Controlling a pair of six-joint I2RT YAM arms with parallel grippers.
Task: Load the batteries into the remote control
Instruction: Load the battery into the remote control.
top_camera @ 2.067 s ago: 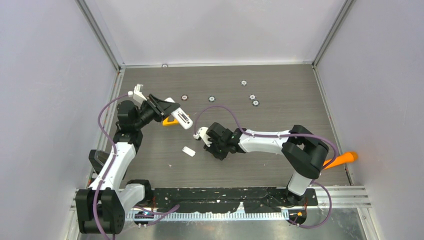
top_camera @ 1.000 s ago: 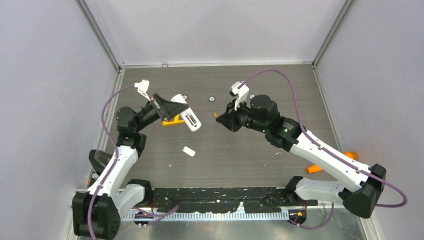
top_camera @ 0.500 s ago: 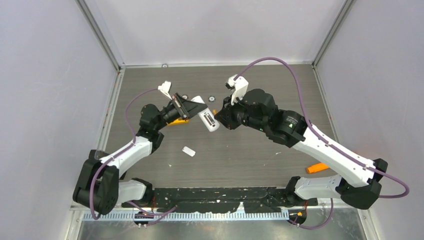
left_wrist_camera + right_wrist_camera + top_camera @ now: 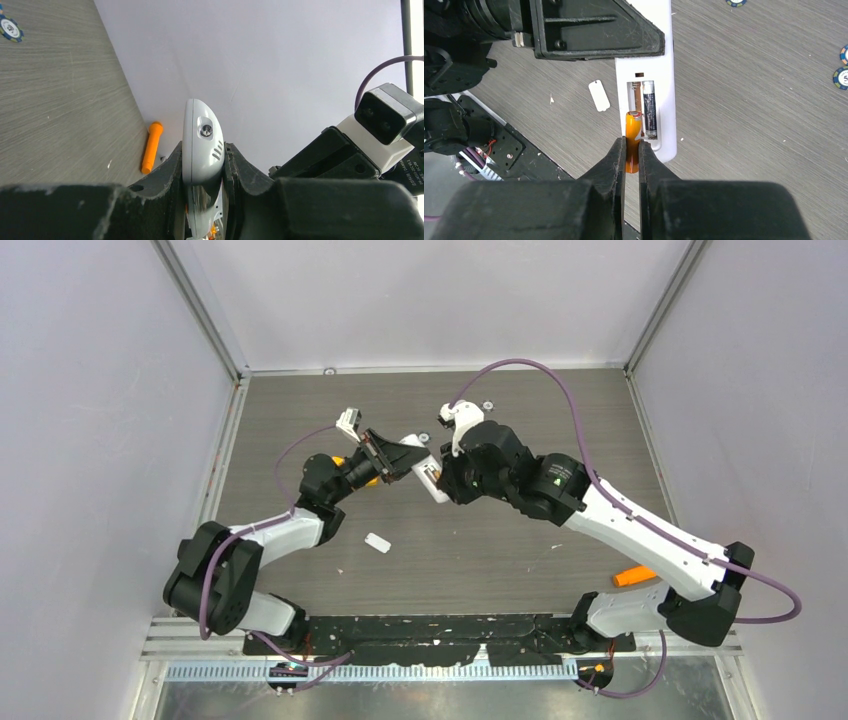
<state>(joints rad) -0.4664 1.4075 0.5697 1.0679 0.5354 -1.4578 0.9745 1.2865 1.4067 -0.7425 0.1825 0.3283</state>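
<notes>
My left gripper (image 4: pixel 412 458) is shut on the white remote control (image 4: pixel 431 479) and holds it in the air above the table; it also shows edge-on in the left wrist view (image 4: pixel 201 145). In the right wrist view the remote (image 4: pixel 660 80) has its open battery bay facing me, with the dark battery (image 4: pixel 649 111) seated in the right slot. My right gripper (image 4: pixel 632 150) is shut on the orange battery (image 4: pixel 632 140), whose tip is at the empty left slot. From above, my right gripper (image 4: pixel 443 476) meets the remote.
A small white tab (image 4: pixel 377 542) lies on the table below the remote, also in the right wrist view (image 4: pixel 599 95). An orange stick (image 4: pixel 635 576) lies at the right, also in the left wrist view (image 4: pixel 151 153). Several round tokens (image 4: pixel 842 76) lie on the table.
Both arms have come together. My left gripper has carried the remote to the right and my right gripper has brought the orange battery up to its open bay.
</notes>
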